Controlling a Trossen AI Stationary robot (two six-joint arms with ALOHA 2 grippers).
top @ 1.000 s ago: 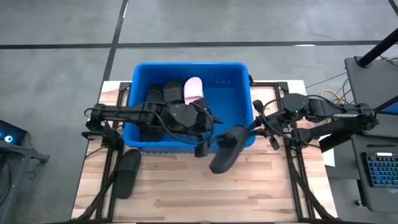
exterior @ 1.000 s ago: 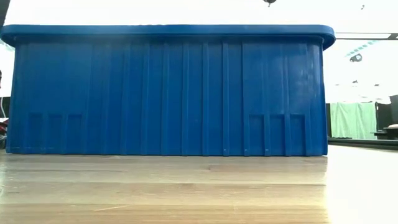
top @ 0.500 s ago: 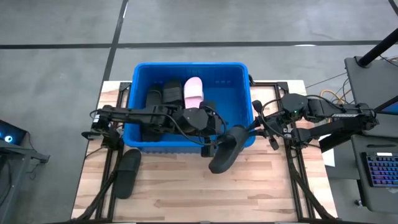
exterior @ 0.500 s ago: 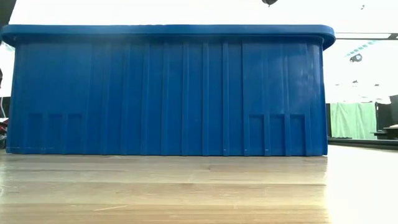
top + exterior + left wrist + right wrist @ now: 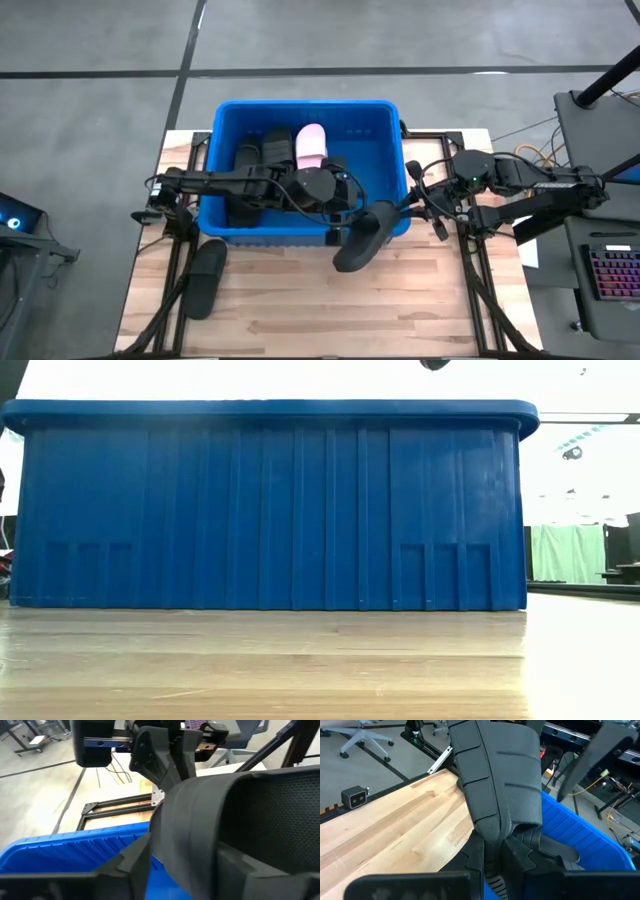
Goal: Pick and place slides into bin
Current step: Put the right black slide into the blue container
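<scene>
The blue bin (image 5: 385, 160) stands on the wooden table and holds black slides (image 5: 262, 150) and a pale pink one (image 5: 311, 145). My right gripper (image 5: 402, 207), at the bin's near right corner, is shut on a black slide (image 5: 358, 238) that juts out over the bin's near rim and the table. My left gripper (image 5: 340, 222) reaches across the bin. Its open fingers (image 5: 131, 865) stand on either side of the same slide (image 5: 200, 820). Another black slide (image 5: 205, 277) lies flat on the table at the near left. My right gripper pinches the slide's end (image 5: 492, 837) between its two fingers, which come level from the table's right. The slide is lifted clear and points toward the table's near edge, past the bin's rim. My left gripper flanks the slide's wide part (image 5: 190, 845); whether it touches, I cannot tell.
The bin's near wall (image 5: 270, 510) fills the low view. Dark frame rails (image 5: 470, 270) run along the table's left and right sides. Bare wood (image 5: 300, 310) lies in front of the bin.
My left gripper has moved toward the table's right, over the bin's near rim, up to the slide held by my right gripper. The slide's free end has shifted slightly toward the left.
</scene>
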